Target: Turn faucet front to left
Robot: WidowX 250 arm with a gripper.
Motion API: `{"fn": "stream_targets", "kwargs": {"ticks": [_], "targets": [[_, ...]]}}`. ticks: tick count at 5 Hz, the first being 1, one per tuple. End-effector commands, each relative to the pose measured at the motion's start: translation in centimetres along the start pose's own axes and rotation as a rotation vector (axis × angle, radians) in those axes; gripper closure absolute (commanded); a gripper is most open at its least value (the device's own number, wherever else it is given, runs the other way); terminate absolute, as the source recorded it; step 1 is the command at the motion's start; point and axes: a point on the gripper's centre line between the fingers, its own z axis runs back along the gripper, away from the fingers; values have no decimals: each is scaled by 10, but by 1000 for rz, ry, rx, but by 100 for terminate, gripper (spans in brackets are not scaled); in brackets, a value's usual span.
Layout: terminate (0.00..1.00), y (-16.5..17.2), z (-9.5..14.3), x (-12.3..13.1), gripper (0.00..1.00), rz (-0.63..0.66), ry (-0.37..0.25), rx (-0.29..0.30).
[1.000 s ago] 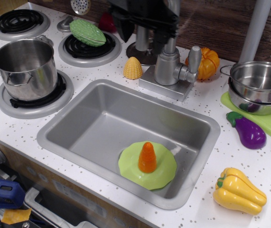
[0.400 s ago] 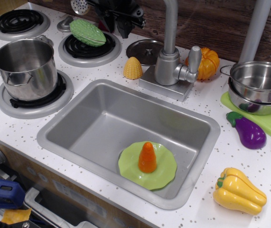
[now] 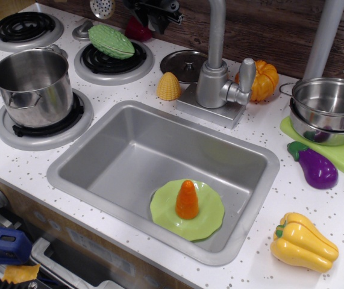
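Observation:
The silver-grey faucet (image 3: 212, 84) stands on its flat base (image 3: 208, 112) behind the sink (image 3: 87, 158). Its thin spout pipe (image 3: 216, 33) rises straight up and leaves the top of the view, so where the spout end points is hidden. Its knobbed lever (image 3: 245, 74) sticks out to the right. My black gripper (image 3: 153, 9) is at the top edge, left of the spout and apart from it, above a dark red toy (image 3: 137, 30). Only its lower tips show, and nothing is seen held.
The sink holds a green plate (image 3: 206, 221) with an orange carrot (image 3: 187, 200). Near the faucet are a corn cob (image 3: 168, 86), a pan lid (image 3: 182, 62) and a pumpkin (image 3: 267, 78). A pot (image 3: 33, 84) and green gourd (image 3: 111, 40) are left; steel bowls (image 3: 328, 108), eggplant (image 3: 315, 167), yellow pepper (image 3: 303, 242) and a slanted grey pole (image 3: 325, 36) are right.
My gripper was around the spout pipe a second ago. It has since come off it and moved left and up toward the top edge. The faucet body and lever look unmoved.

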Motion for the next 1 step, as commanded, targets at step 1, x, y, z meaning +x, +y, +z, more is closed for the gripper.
{"fn": "stream_targets", "kwargs": {"ticks": [1], "targets": [[100,16,-18,9,100,-59,-39,15]]}}
